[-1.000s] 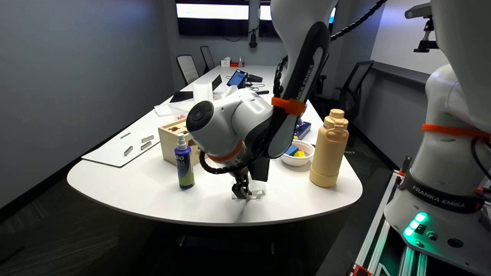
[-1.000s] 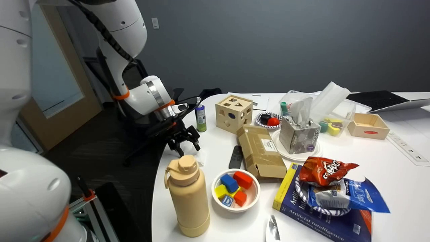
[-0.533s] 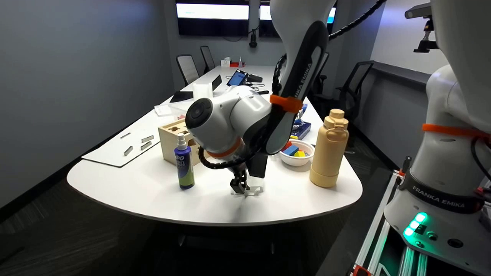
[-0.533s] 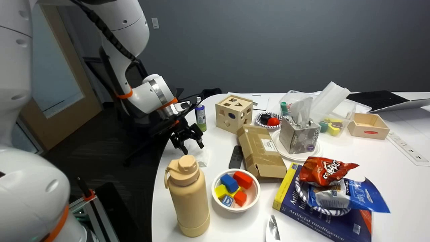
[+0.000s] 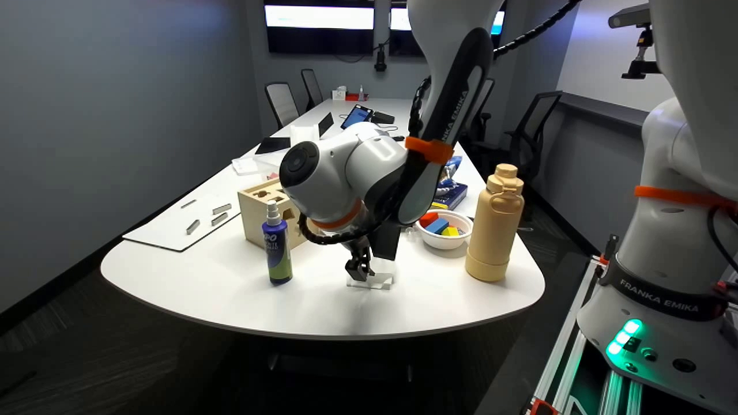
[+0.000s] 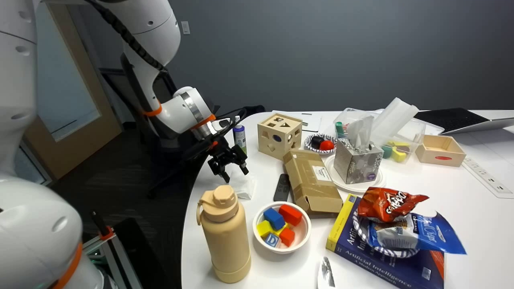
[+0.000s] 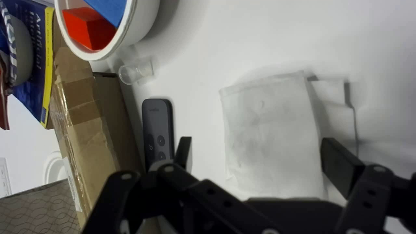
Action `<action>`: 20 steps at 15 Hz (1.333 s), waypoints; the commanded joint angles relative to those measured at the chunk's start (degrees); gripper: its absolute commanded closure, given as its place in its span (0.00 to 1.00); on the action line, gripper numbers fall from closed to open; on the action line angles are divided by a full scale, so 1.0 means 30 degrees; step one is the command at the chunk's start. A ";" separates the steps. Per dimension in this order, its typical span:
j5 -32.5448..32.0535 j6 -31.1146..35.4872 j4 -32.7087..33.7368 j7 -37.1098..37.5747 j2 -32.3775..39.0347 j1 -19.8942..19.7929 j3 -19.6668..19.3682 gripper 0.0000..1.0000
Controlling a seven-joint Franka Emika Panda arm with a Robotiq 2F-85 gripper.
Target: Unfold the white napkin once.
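Observation:
The white napkin (image 7: 269,123) lies folded on the white table in the wrist view, slightly wrinkled. A lower white layer (image 7: 333,92) sticks out past its right edge. It shows as a low white strip in an exterior view (image 5: 377,282) and as a white patch in an exterior view (image 6: 244,188). My gripper (image 7: 260,154) is open with nothing between its fingers but the napkin below. Its right finger is at the napkin's right edge; I cannot tell if it touches. Its left finger is over bare table. The gripper also shows in both exterior views (image 5: 360,272) (image 6: 236,175).
A tan bottle (image 6: 227,245) and a white bowl of blocks (image 6: 260,243) stand near the napkin. A remote (image 7: 158,130), a small clear cup (image 7: 135,72) and a cardboard box (image 7: 87,130) lie left of it. A spray bottle (image 5: 277,248) and a wooden shape box (image 5: 253,216) stand nearby.
My gripper has moved inward from the table's near edge, staying open. The napkin has shifted the same way, and more of it shows now.

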 commanded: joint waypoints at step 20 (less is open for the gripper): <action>-0.2922 -0.1937 0.0969 0.0789 -0.1019 -0.1822 -0.0028 0.00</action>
